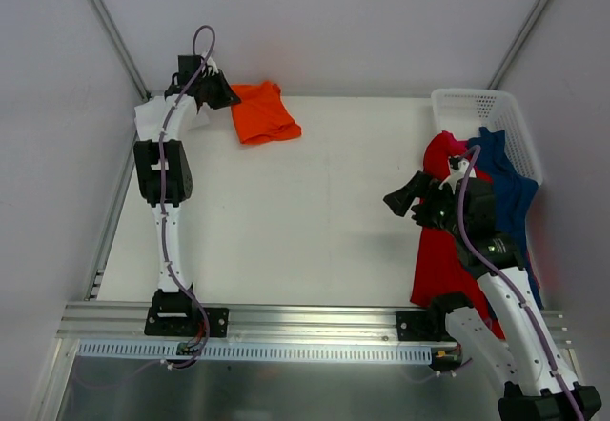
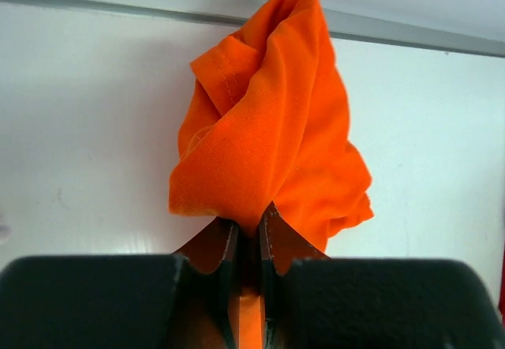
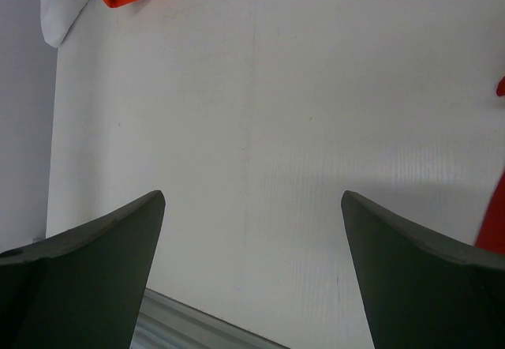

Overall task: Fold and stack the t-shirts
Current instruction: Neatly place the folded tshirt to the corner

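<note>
Far left: orange shirt (image 2: 268, 128) clamped by left fingers (image 2: 227, 242), arm (image 1: 162, 169) outstretched; right fingers (image 3: 118, 238) held apart, empty; white shirt (image 3: 61, 5) mostly hidden.

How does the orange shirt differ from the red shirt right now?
The orange shirt is bunched at the far left of the table; the red shirt stretches along the right side. The left gripper pinches the orange shirt; the red shirt lies unheld, the right gripper open. Both are plain-coloured.

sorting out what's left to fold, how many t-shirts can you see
5: orange shirt far left in the left gripper, white shirt beside it, red shirt, blue shirt and pink shirt by the basket. More may be hidden.
</note>
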`<state>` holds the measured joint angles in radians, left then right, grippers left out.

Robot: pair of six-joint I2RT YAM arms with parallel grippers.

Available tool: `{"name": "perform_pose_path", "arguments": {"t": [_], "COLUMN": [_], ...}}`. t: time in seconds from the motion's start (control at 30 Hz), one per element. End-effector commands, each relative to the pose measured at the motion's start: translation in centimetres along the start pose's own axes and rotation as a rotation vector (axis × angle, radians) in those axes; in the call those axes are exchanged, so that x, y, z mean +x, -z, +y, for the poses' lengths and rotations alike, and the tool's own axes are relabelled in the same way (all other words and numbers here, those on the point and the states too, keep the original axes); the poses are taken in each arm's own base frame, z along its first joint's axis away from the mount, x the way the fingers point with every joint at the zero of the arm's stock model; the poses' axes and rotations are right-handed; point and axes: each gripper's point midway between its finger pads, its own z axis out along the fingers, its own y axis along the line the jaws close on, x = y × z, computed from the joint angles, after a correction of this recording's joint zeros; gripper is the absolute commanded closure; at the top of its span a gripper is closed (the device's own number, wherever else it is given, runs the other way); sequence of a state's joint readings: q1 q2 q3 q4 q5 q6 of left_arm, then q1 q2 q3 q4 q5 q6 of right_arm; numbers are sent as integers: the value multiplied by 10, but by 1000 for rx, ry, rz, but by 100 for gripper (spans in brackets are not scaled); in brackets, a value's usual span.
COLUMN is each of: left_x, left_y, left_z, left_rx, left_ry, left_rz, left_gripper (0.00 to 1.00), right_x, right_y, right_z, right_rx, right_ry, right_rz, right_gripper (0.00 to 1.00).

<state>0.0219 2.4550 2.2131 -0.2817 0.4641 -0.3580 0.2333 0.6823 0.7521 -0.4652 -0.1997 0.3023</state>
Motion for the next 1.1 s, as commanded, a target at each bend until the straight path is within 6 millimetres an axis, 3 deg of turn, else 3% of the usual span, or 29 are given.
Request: {"name": "perform_pose_path", "arguments": {"t": [0.0,0.23,0.33,0.6,0.87,1.07], "left_x": [-43,-80,-99,-132,-165,-166], "left_y": [53,95,113,136,165,178], "left_z": [-30,14,50,116,128,152], "left_rx": [32,-119,-205,-412,-447,-491], "left_ry": [-156,-172,-137,-102,-80,-42], "left_rz": [-76,-161,-213,-316,-421,-434], "left_gripper": [100,100,100,100,100,100], "right_x": [-8,4,10,26,40,42], "right_y": [-4,-14,-17,-27,-45,-55], "right_z": [10,3,-2,-13,-18,-19], "right_rx": [-60,-64,-61,-51,-64,-67], "right_ry": [-15,-38,-53,-73,-113,-125], "right_rz": [-39,-27,-25,1,46,60], "right_gripper": [1,0,1,1,1,1]}}
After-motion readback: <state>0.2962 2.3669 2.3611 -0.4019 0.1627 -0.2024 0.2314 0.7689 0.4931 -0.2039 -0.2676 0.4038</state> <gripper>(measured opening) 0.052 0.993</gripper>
